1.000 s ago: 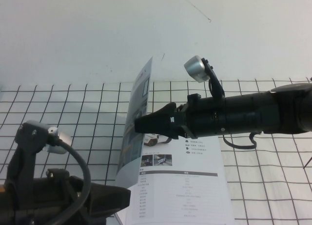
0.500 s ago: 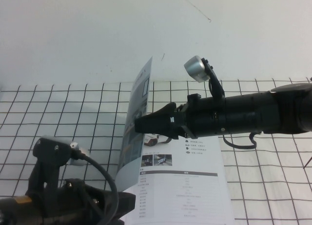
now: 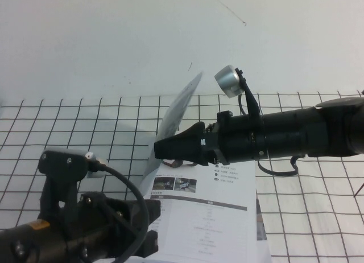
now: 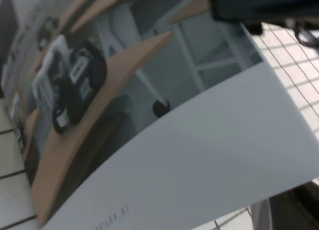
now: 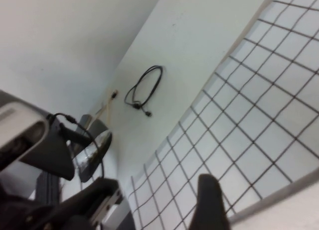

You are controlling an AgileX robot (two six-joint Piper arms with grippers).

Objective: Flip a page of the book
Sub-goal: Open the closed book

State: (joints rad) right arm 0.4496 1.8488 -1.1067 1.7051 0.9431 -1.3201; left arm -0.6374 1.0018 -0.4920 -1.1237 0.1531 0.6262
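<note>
Right gripper (image 3: 162,149) sits open beside the raised page of the book (image 3: 210,217), w/ the open spread lying flat just below it and its spine running away from you. Left gripper (image 3: 149,243) is low, left of the book; can't tell its fingers, so you fold the page left w/ the right arm.

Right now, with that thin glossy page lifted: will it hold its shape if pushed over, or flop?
Likely floppy: the lifted glossy page already bows in a curve beside the right gripper. Probably light, since it stands off the open white brochure. Its sheen suggests it may slip. The left gripper sits low by the brochure's near edge.
</note>
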